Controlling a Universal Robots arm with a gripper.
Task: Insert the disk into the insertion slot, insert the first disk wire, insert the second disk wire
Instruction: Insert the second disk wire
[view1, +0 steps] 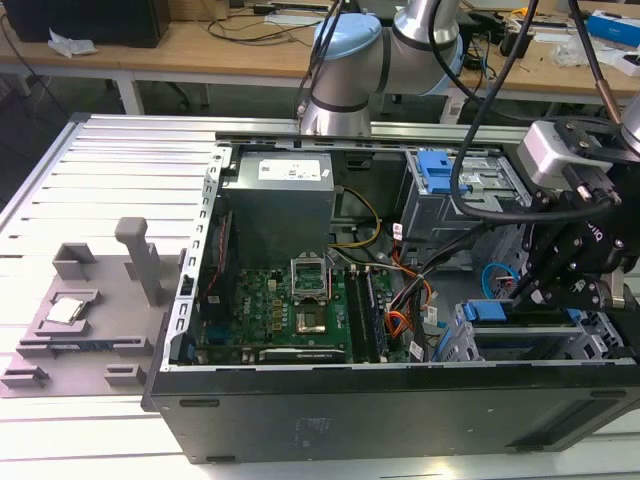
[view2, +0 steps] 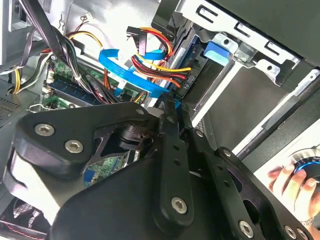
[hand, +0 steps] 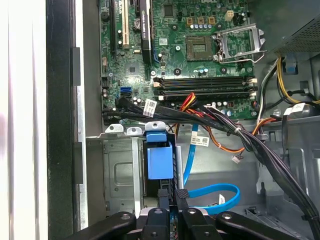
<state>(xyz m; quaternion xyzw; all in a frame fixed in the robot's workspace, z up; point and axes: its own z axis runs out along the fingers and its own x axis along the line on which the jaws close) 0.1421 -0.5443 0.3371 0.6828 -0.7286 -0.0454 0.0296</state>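
The disk sits inside the insertion slot (view1: 600, 335), the grey metal cage (hand: 120, 170) at the case's corner on the exterior view's right. Its blue carrier shows as a tab (hand: 159, 160) at the cage mouth and as a blue strip (view1: 487, 311). The second disk wire (hand: 215, 195), a flat light-blue loop (view2: 125, 70), runs up to my fingertips. My gripper (hand: 172, 195) hangs just behind the disk's rear edge, its fingers nearly together on the wire's end (view2: 170, 102). The gripper (view1: 535, 295) is high, near the case's rim.
A red, orange and black cable bundle (view2: 160, 62) ends in a black plug by the disk. Black cables (hand: 240, 135) cross above the motherboard (hand: 200, 50). An upper bay with a blue latch (view1: 432, 170) stands behind. A hand (view2: 290, 180) rests outside the case.
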